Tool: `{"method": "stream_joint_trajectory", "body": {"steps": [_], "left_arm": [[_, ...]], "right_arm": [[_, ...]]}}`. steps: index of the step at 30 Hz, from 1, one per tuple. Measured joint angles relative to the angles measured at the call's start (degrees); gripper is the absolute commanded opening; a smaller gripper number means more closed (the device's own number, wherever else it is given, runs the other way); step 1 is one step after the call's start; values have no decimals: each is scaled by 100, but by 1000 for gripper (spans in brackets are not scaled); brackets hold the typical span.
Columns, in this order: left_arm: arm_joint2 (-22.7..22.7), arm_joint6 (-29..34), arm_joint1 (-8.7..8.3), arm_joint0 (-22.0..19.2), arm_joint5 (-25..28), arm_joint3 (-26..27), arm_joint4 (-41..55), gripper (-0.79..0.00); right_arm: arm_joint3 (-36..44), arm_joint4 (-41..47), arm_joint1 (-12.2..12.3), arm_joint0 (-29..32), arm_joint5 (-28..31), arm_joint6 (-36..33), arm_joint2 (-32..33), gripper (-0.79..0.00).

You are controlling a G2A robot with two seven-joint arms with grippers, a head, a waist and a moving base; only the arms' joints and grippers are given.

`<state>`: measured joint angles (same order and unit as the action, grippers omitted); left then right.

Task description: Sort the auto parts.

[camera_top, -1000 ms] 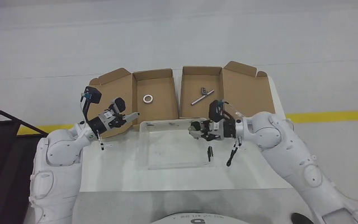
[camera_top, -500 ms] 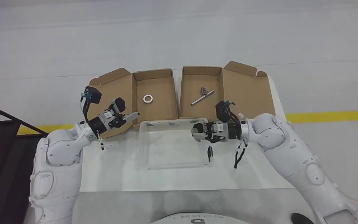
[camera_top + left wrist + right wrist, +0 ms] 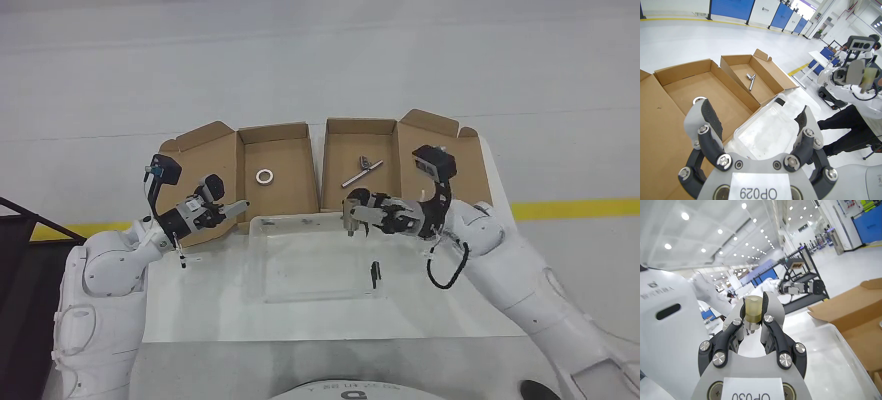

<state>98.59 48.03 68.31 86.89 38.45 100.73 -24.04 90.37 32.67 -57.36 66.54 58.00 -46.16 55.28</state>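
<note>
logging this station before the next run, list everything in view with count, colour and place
table: 1, white, under everything
cardboard boxes: 2, brown, open, side by side at the table's far side; left box, right box
ring: 1, silver, in the left box
rod: 1, silver, in the right box
small piece: 1, silver, beside the rod
tray: 1, clear, in front of the boxes
small part: 1, black, at the tray's right edge; inside or beside is unclear
cylinder with threaded stud: 1, yellowish, held by the right end effector
left end effector: 1, grey and black, open, by the left box's near corner
right end effector: 1, grey and black, shut, above the tray's far edge
</note>
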Motion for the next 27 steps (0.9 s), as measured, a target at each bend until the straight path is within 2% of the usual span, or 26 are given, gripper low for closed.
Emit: {"method": "stream_joint_trajectory", "body": {"steps": [4,7,11,14,21,24,27], "left_arm": [[0,0,0,0,0,0,0,0],[0,0,0,0,0,0,0,0],[0,0,0,0,0,0,0,0],[0,0,0,0,0,0,0,0],[0,0,0,0,0,0,0,0],[0,0,0,0,0,0,0,0],[0,0,0,0,0,0,0,0]], "right_arm": [[96,1601,-24,-143,-15,-39,-315,-785],[147,2741,-46,-245,-310,-323,-454,-785],[-5,4135,-170,-236,-1312,-1329,-72,-785],[-149,4628,-350,-96,-1978,-1996,369,-785],[-385,4676,-882,198,-2885,-2902,1193,-785],[-437,4337,-1096,267,-3045,-3063,1421,-785],[-428,3674,-1268,305,-2947,-2963,1557,-785]]}}
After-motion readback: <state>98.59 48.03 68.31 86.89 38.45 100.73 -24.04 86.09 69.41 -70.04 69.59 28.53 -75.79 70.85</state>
